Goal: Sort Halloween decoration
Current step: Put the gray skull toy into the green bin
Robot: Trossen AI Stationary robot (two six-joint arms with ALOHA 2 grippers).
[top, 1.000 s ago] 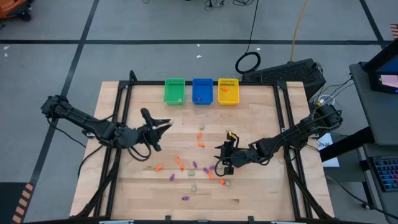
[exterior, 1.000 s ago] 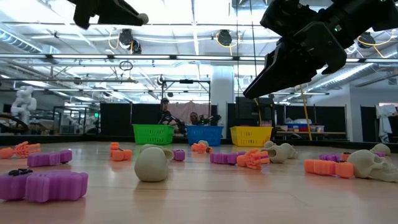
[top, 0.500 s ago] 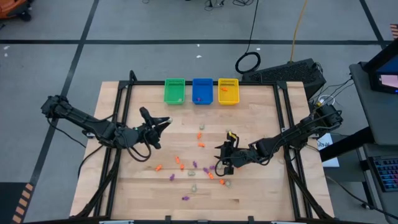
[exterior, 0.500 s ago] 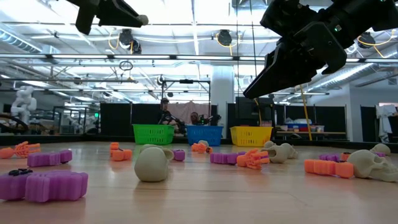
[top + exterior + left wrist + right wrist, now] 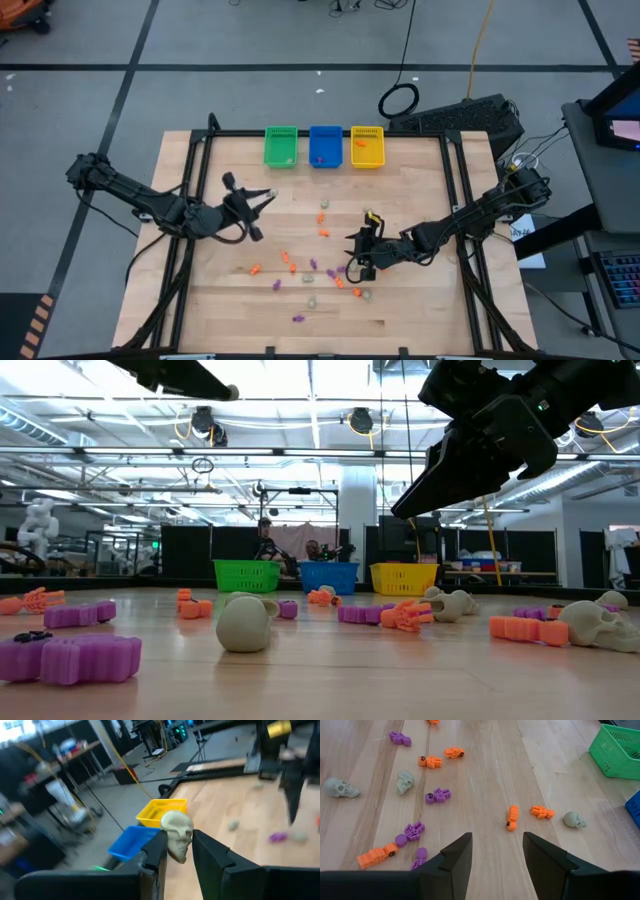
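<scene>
The left gripper is up in the air on the left side of the pale wooden table, squeezing a small pale plastic skull between its two dark fingers. The skull could be slipping out (only its sides are pinched) and dropping back onto the wood, or landing in the wrong bin.

The right gripper is hanging low over the scattered trinkets, its fingers apart and holding nothing. It could be bumping the little orange skeleton piece just ahead of it and knocking it away.

From its wrist view I am counting four purple pieces, six orange ones and three pale skulls.

Far off, three bins are waiting in a row: one green plastic basket, one blue, one yellow.
</scene>
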